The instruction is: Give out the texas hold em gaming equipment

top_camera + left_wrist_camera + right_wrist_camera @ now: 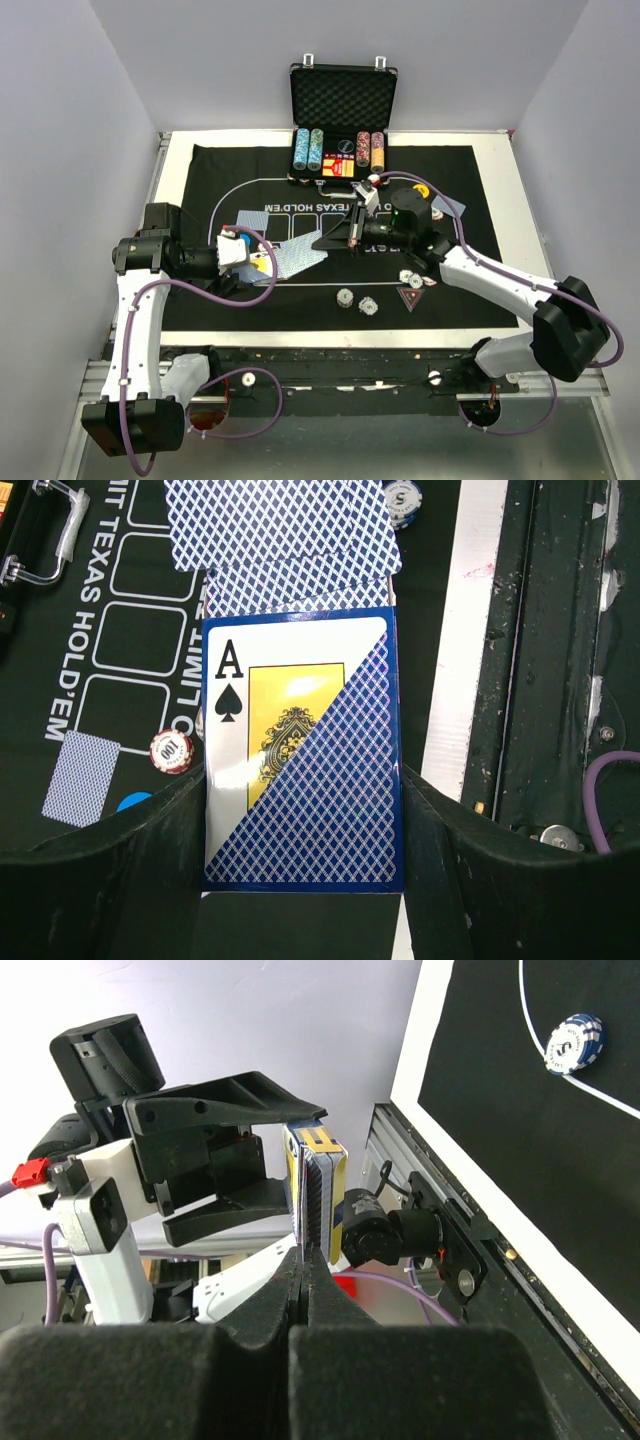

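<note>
Left hand (302, 820) clamps ace-of-spades, blue-latticed card pack (320, 780).

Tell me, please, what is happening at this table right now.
The left hand grips a card pack showing the ace of spades, over the black mat. A few blue-backed cards stick out fanned from the pack's end. The right hand is over mid-mat with its fingers pressed together; whether a card is between them cannot be seen. Several striped chips and a red triangular marker lie on the mat, and chip rows sit in the open case.
</note>
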Controlling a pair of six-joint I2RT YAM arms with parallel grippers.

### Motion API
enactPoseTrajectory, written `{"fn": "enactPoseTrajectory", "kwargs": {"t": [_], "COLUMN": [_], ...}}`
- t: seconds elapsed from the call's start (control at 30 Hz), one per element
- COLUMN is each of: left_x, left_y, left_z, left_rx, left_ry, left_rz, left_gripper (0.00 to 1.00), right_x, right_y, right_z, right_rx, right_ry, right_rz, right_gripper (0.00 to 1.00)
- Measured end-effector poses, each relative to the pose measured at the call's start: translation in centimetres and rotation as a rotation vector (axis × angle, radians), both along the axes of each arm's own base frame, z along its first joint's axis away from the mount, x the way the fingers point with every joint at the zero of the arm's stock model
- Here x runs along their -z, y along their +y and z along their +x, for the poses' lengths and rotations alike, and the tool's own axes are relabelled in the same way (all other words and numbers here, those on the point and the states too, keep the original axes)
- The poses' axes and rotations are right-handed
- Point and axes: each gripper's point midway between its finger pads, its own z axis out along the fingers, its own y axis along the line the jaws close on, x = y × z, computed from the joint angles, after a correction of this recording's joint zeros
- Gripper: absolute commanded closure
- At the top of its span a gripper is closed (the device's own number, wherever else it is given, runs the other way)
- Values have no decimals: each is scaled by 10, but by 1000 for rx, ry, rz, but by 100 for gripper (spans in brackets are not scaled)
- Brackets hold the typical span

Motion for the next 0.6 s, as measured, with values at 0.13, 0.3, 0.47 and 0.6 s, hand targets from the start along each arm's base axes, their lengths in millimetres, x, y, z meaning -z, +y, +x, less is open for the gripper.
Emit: {"fn": "enactPoseTrajectory", "kwargs": {"t": [0.13,0.3,0.47,0.6], "left_x": [0,0,0,0], "left_y": [0,0,0,0], "left_z": [0,0,0,0], "left_rx": [0,2,2,2], "left_ry": [-1,-3,-3,-3], "left_rz": [0,1,1,1], "left_gripper": [53,53,53,53], "right_x": [2,3,-2,-7], "right_y": [2,5,7,8], "right_z": [1,1,3,7], "right_rx": [-4,-7,-4,13], "right_ry": [3,5,-7,-22], "right_rz": [-5,-7,0,5], "right_gripper": [99,99,99,99]}}
